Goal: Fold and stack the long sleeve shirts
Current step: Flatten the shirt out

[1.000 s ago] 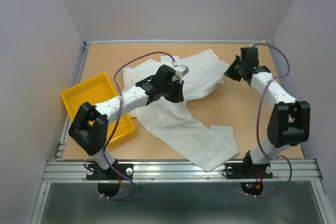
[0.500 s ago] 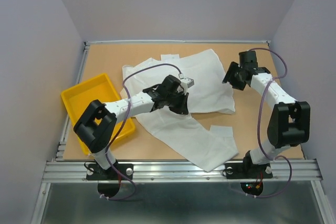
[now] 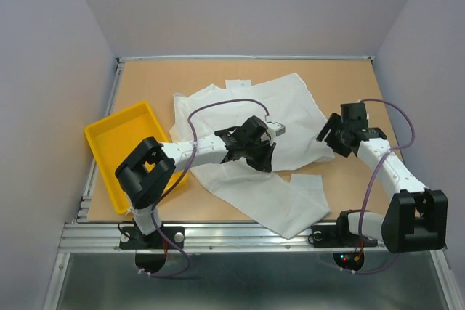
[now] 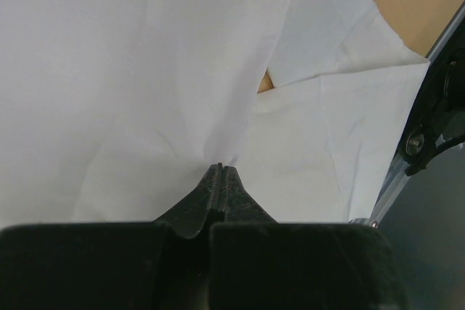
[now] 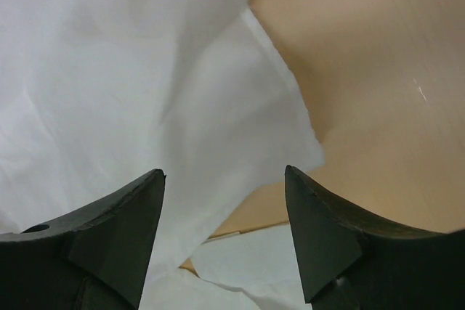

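Fabric is pinched in our left gripper [image 4: 220, 168], which is closed tight on a fold of the shirt [image 3: 290, 107]; the cloth spreads ahead of it and to both sides. Our right gripper [image 5: 224, 172] stands wide and empty, just over the shirt's edge. We judge we are mid-fold, so next we need a right-hand grasp on that edge. We count one shirt and one tray [image 3: 120, 134].

From my seat I see a yellow tray [image 3: 120, 139] sitting at the left edge of the wooden table [image 3: 160, 78], toward the near-left corner (turned a little askew to that edge). A metal rail [image 3: 247, 236] runs along the near edge.
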`<state>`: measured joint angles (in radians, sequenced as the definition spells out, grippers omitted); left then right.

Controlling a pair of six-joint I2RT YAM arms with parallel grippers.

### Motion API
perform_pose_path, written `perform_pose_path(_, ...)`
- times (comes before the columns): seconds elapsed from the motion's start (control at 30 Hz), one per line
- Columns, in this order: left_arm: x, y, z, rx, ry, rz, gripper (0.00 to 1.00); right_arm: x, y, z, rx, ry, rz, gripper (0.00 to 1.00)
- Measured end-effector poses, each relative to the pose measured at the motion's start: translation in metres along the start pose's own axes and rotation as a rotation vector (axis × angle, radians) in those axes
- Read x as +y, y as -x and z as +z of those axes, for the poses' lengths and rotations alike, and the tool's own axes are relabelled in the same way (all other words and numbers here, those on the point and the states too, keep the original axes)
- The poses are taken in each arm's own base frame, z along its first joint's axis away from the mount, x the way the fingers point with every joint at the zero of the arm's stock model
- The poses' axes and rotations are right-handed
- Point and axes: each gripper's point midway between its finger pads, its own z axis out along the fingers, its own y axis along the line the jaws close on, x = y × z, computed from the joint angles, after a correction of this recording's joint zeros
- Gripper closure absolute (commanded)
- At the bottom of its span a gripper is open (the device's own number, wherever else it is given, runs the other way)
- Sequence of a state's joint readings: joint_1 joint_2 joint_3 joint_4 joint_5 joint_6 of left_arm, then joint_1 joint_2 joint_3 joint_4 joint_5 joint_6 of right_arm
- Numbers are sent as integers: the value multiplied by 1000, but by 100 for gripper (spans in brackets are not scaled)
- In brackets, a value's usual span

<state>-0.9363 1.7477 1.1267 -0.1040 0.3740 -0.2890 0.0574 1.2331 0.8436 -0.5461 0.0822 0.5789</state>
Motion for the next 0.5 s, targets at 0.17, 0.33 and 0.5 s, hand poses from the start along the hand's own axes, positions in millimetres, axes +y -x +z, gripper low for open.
perform_pose_path(0.17, 0, 3, 0, -11, 11, -1, 100, -35, -27, -2, 17, -92, 155, 41)
perform_pose_path(0.33, 0, 3, 0, -12, 13, -2, 100, -35, -26, -3, 4, -102, 253, 48)
perform_pose_path(0.5, 0, 4, 0, -14, 17, -2, 100, -37, -43, 11, 57, -120, 332, 51)
